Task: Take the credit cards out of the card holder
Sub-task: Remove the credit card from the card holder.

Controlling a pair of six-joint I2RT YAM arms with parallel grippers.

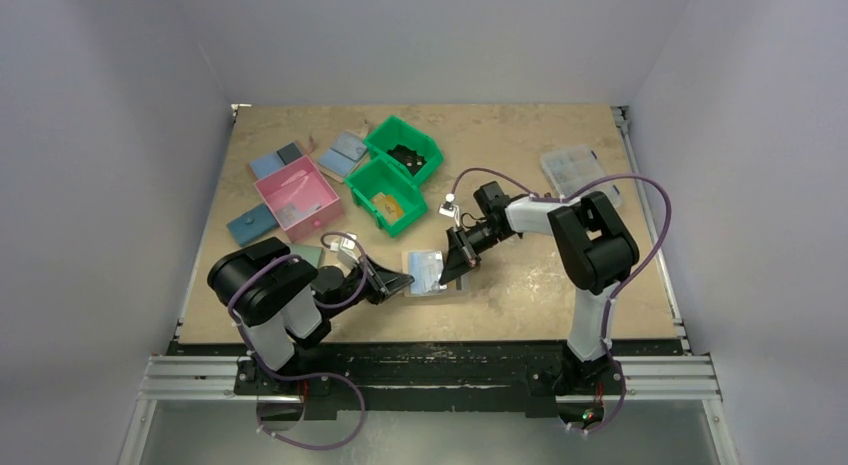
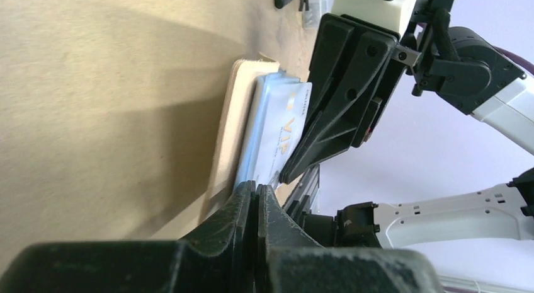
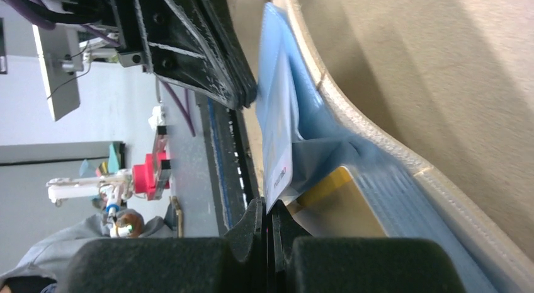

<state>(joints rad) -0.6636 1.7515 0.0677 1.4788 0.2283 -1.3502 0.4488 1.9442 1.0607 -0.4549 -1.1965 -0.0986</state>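
Note:
The beige card holder (image 1: 432, 275) lies open near the table's front edge, between both grippers. In the left wrist view its beige cover (image 2: 230, 116) lies flat, with the light-blue panel and a white credit card (image 2: 283, 126) lifted off it. My left gripper (image 2: 257, 191) is shut, its tips pinching the near edge of that blue panel. My right gripper (image 3: 271, 208) is shut on a corner of the white credit card (image 3: 277, 148). A yellow-orange card (image 3: 327, 189) sits in the striped slot panel beside it. In the top view the left gripper (image 1: 402, 283) meets the holder's left edge and the right gripper (image 1: 452, 270) its right side.
Two green bins (image 1: 402, 150) (image 1: 385, 195) and a pink bin (image 1: 297, 197) stand at the back left, with dark-blue and light-blue flat wallets (image 1: 252, 225) (image 1: 345, 150) around them. A sage-green wallet (image 1: 306, 255) lies by the left arm. A clear organiser box (image 1: 578, 175) sits at the back right.

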